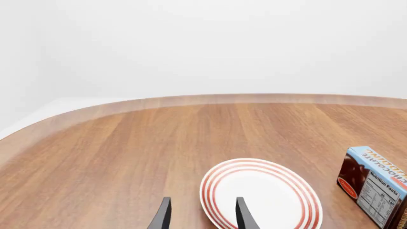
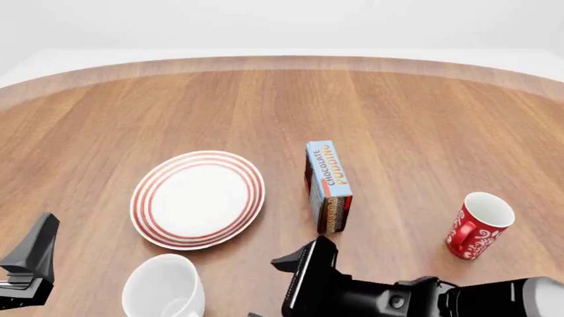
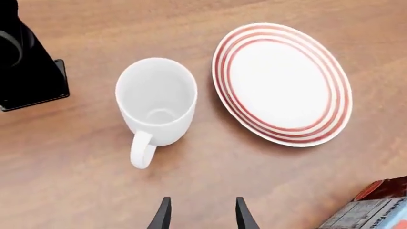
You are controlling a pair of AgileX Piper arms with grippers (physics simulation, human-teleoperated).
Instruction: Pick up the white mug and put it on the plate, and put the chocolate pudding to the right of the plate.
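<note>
My right gripper [image 3: 200, 217] hangs open, empty; white mug [image 3: 157, 101] just ahead of its fingertips, upright, untouched; plate [image 3: 330, 71] beyond; left gripper [image 1: 202, 217] open too.

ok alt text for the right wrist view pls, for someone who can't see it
Looking down past the right gripper, whose open fingers hold nothing, an upright, empty white mug stands on a wooden table with its handle toward the camera. Beside it lies an empty red-ringed plate; a corner of the chocolate pudding box and part of the left arm show at the edges.
</note>
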